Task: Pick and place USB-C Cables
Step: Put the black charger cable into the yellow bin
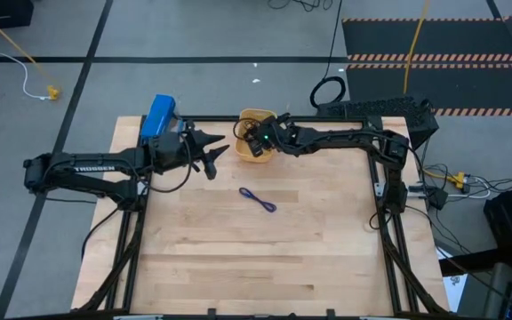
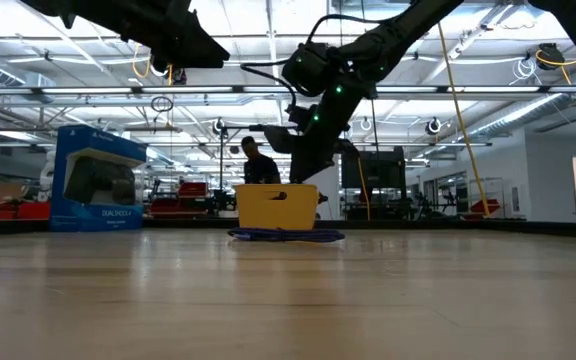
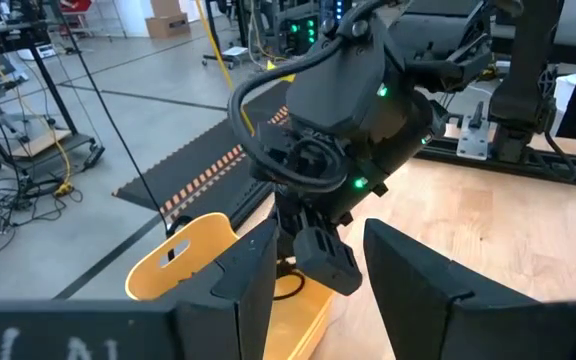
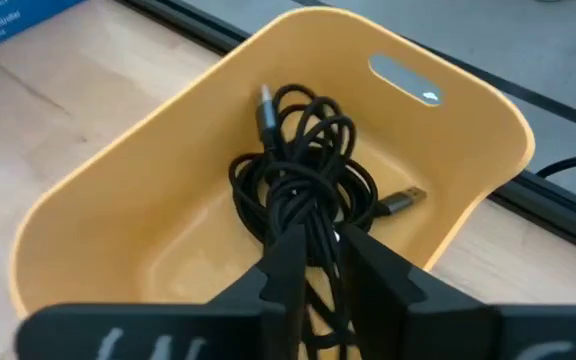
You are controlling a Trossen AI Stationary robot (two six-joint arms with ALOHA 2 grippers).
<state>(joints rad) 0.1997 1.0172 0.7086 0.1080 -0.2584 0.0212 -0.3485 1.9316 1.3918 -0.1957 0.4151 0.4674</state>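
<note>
My right gripper [image 4: 320, 262] is down inside the orange tray [image 1: 252, 116], at the table's 12 o'clock edge in the high view. Fingers [image 4: 286, 262] are narrowed onto a strand of the black USB-C cables [image 4: 303, 180], which lie tangled in one heap on the tray floor. Silver plug ends stick out of the heap at two spots. I cannot separate one black bundle from the other in that tangle.

The blue-purple USB-C cable [image 1: 258, 199] lies loose on the bare wooden table [image 1: 265, 258], near the centre, at about 6 o'clock from the tray and well apart from it. In the low view it shows as a thin dark line [image 2: 286, 235] in front of the tray [image 2: 276, 207].

My left gripper [image 1: 210, 149] hangs above the table at about 9 o'clock from the tray, just beside it. Fingers [image 3: 416, 278] are partly open with nothing between them. Its wrist camera looks straight at the right arm's wrist, green lights lit, over the tray [image 3: 193, 255].

A blue box [image 1: 159, 116] stands at the table's far edge, about 9 o'clock from the tray. A person [image 2: 258, 165] is in the room beyond the table, seen in the low view behind the tray.
</note>
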